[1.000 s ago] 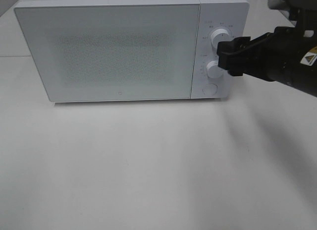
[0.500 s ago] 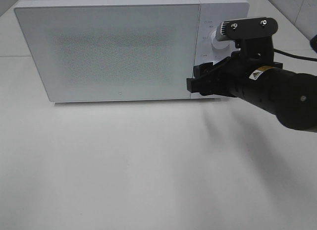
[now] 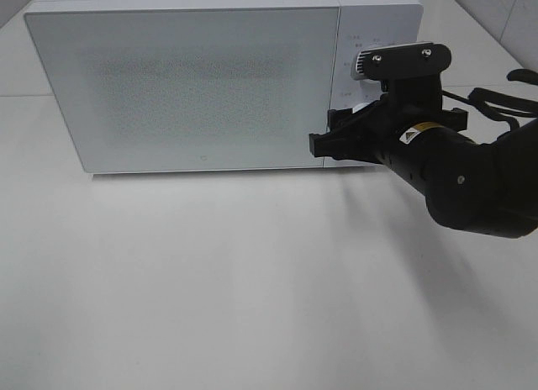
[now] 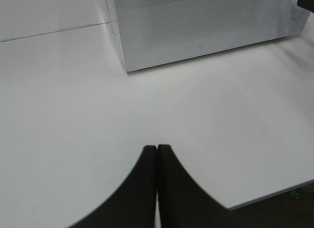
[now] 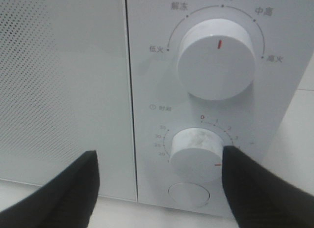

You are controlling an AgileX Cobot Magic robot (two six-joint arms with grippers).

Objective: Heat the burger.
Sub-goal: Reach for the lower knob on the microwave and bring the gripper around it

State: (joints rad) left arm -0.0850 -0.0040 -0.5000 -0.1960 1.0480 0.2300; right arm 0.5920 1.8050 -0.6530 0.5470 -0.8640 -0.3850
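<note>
Soft, even light washes the white worktop [image 3: 210, 281] and microwave [image 3: 185, 87] pale, with no hard glare. The right arm [image 3: 471, 180] throws a faint grey shadow on the worktop beneath it. The high view looks grainy. The left tool [image 4: 156, 148] and right tool [image 5: 159, 152] show as dark, blurred shapes, while the dials [image 5: 216, 58] are fairly sharp.

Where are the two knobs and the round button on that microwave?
power knob [image 5: 216, 66]: right wrist view, centre of its face.
timer knob [image 5: 196, 152]: right wrist view, centre of its face.
round button [image 5: 189, 193]: right wrist view, its middle.
</note>
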